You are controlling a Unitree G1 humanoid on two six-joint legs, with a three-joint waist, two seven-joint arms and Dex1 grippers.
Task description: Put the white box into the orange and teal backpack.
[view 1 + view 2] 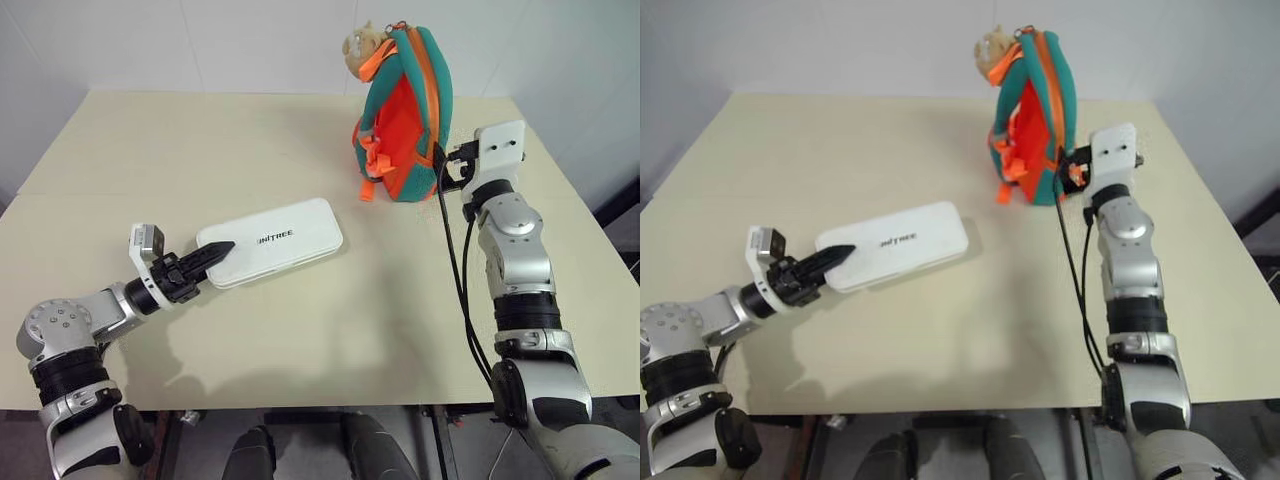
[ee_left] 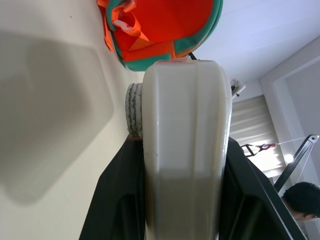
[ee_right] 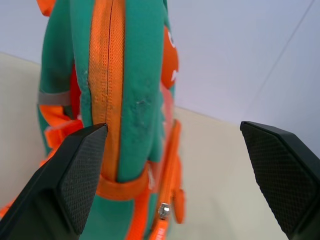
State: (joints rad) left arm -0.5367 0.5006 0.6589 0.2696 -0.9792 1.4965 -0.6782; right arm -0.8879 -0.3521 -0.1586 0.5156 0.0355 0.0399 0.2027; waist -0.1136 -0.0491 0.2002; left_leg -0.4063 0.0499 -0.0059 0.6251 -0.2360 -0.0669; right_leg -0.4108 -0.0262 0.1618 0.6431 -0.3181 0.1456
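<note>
The left gripper [image 1: 212,255] has its jaws clamped on one short end of the white box [image 1: 272,240]; the left wrist view shows the box edge pinched between both black fingers [image 2: 117,200]. An end grip leaves the rest of the box free to lead into an opening. The box lies near the middle of the table [image 1: 330,350]; whether its far end touches the surface cannot be confirmed.

The orange and teal backpack [image 1: 408,110] stands upright close to the far edge, toward the far right corner, well apart from the box. The right gripper [image 3: 175,165] is positioned just beside the backpack with its jaws wide apart and empty, facing the orange zipper [image 3: 102,70], probably to steady or open it.

Bare table lies between box and backpack. Room behind the backpack, toward the far edge, is limited.
</note>
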